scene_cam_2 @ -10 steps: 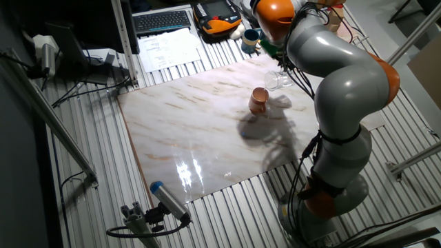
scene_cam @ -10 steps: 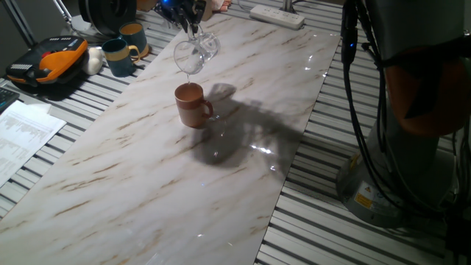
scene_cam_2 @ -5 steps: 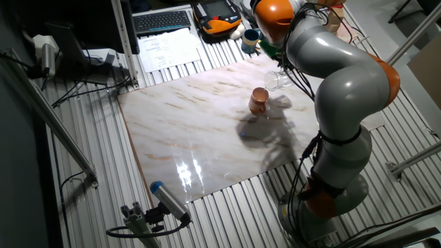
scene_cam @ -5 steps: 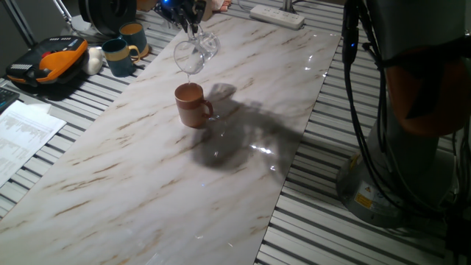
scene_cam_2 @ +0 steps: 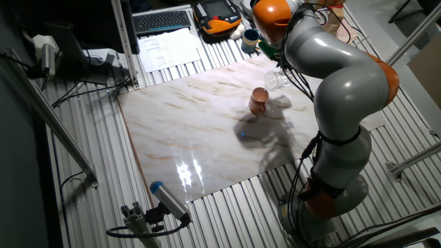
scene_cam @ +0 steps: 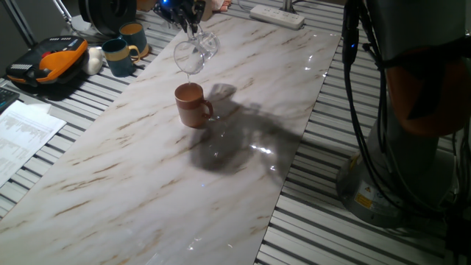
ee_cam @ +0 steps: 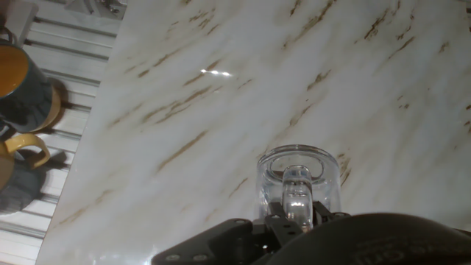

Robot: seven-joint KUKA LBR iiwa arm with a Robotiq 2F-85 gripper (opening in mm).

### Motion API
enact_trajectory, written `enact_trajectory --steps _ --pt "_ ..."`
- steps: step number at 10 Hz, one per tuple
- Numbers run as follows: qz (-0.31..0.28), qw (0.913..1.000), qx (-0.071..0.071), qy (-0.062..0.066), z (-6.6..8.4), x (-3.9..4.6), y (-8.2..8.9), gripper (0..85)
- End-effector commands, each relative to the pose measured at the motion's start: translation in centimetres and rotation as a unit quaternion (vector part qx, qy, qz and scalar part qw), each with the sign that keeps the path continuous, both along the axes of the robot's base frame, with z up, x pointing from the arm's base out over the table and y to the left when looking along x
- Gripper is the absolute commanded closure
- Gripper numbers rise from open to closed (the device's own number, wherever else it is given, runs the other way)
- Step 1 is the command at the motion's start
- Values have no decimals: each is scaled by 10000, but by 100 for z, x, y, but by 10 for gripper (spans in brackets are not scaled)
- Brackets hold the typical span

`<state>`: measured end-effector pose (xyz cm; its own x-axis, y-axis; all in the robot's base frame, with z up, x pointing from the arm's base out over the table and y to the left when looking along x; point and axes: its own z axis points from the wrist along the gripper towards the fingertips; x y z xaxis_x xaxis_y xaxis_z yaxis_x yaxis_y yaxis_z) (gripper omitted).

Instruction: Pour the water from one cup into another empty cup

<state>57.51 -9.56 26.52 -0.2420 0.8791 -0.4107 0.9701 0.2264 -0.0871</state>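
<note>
My gripper is shut on the clear glass mug and holds it tipped on its side, mouth down-left, just above the terracotta mug. The terracotta mug stands upright on the marble board, handle to the right. In the other fixed view the glass mug hangs right of the terracotta mug. In the hand view the glass mug shows between my fingers; the terracotta mug is out of view there. I can make out a thin stream of water running into the terracotta mug.
Two dark teal mugs and a black-and-orange case sit at the back left. Papers lie at the left edge. A power strip lies at the back. The arm's base stands to the right.
</note>
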Motion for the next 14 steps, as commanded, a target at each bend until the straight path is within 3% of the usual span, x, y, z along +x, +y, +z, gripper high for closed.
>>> enact_trajectory --steps 1,10,14 --pt "-12 10000 -36 12 5 -1 2 850" --pt "-58 9999 -125 38 42 -12 66 850" --pt "-62 9996 -276 67 46 -8 81 850"
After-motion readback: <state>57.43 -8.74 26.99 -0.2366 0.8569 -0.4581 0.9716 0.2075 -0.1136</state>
